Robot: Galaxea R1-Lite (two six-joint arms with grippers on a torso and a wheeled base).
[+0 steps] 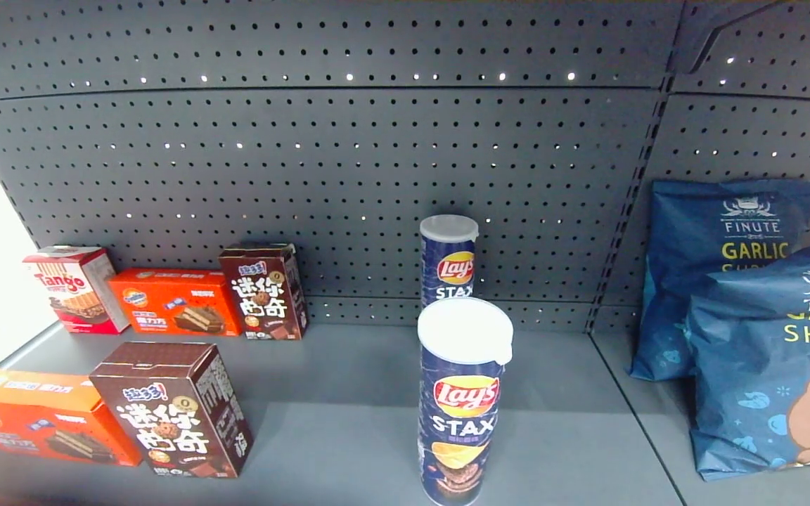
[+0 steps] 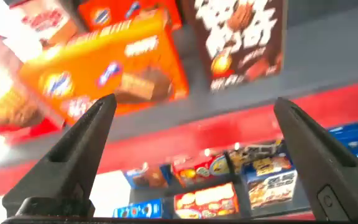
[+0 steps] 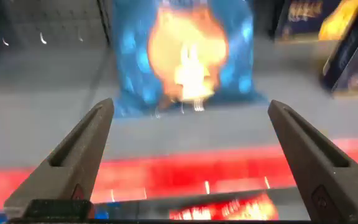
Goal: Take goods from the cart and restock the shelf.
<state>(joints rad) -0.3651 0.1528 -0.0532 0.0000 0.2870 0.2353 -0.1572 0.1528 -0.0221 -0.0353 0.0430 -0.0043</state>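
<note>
Head view: grey shelf (image 1: 349, 393) with a perforated back panel (image 1: 349, 176). Centre: front chip can (image 1: 463, 414) upright near the shelf's front edge; rear chip can (image 1: 448, 263) upright behind it, by the panel; the two stand apart. Left side, rear row along the panel: wafer box (image 1: 74, 288), rear orange box (image 1: 173, 302), rear brown box (image 1: 264, 292), side by side. Front row: front orange box (image 1: 36, 422) lying flat, with front brown box (image 1: 173, 407) upright against its right end. Right bay: rear blue bag (image 1: 721, 267) leaning on the panel, and front blue bag (image 1: 778, 365) overlapping it.

Left wrist view: left end effector (image 2: 194, 104) with its fingers spread wide, held before the shelf's red edge strip (image 2: 229, 130). Beyond the strip are the front orange box (image 2: 123, 62) and front brown box (image 2: 241, 43). Packaged goods (image 2: 216, 186) sit on a lower tier, blurred.

Right wrist view: right end effector (image 3: 190, 106) with its fingers spread wide, facing the front blue bag (image 3: 185, 56), which is blurred. The red edge strip (image 3: 166, 174) lies between them
</note>
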